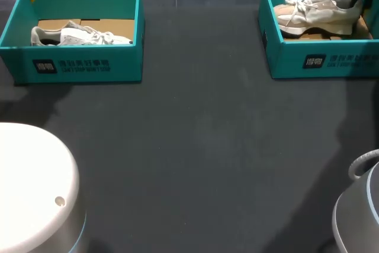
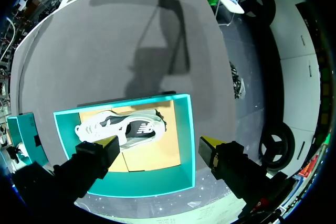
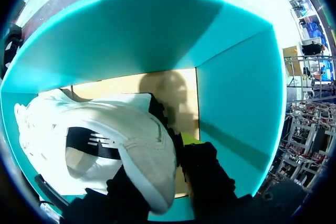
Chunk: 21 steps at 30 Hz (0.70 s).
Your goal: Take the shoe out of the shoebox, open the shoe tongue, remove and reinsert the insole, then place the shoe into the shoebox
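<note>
My right fingers are pinching the heel of the pale mesh sneaker in its teal cardboard shoebox; my left fingers are hovering wide open.

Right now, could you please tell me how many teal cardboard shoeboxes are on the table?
2: the left teal shoebox holds a grey-white sneaker; the right teal shoebox holds a beige sneaker.

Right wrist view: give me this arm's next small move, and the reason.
Probably a short, slow lift straight up. The right gripper is down inside the shoebox at the heel of the shoe, which lies in the box and is not yet taken out, with a box wall close beside it. Whether the hold is firm cannot be seen, hence slowly.
</note>
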Available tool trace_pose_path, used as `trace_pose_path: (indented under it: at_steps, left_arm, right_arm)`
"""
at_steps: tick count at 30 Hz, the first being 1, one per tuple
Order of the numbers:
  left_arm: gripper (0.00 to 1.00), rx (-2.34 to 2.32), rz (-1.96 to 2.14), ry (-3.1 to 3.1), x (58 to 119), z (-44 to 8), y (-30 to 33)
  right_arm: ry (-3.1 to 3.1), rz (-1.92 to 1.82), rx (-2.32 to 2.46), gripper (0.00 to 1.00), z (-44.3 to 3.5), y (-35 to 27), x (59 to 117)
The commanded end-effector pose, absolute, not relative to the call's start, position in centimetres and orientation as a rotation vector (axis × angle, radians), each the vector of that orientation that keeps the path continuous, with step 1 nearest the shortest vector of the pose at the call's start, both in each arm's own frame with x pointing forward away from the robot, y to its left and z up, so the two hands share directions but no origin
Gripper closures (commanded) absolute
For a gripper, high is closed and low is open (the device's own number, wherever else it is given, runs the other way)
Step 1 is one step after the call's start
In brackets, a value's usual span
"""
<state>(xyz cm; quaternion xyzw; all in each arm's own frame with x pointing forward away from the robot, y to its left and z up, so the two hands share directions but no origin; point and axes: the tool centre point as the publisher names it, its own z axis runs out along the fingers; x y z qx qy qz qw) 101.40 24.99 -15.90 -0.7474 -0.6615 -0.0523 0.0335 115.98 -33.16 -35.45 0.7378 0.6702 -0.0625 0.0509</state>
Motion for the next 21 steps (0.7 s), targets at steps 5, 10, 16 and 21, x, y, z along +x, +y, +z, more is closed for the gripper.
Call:
trace_pose_path:
  at_steps: [5,10,16,21]
  left_arm:
    - [0.00,-2.301,-0.164,-2.035,101.3,-15.9,25.0]
    - [0.00,-2.301,-0.164,-2.035,101.3,-15.9,25.0]
    - [0.00,-2.301,-0.164,-2.035,101.3,-15.9,25.0]
    - [0.00,-2.301,-0.164,-2.035,101.3,-15.9,25.0]
  right_arm:
    - [1.988,-0.177,2.220,1.00,-30.6,-32.7,114.6]
    - [1.976,-0.159,2.216,1.00,-27.8,-32.7,114.6]
    - [1.978,-0.156,2.179,1.00,-23.9,-32.1,114.5]
    - [2.018,-0.160,2.107,1.00,-20.3,-31.0,113.9]
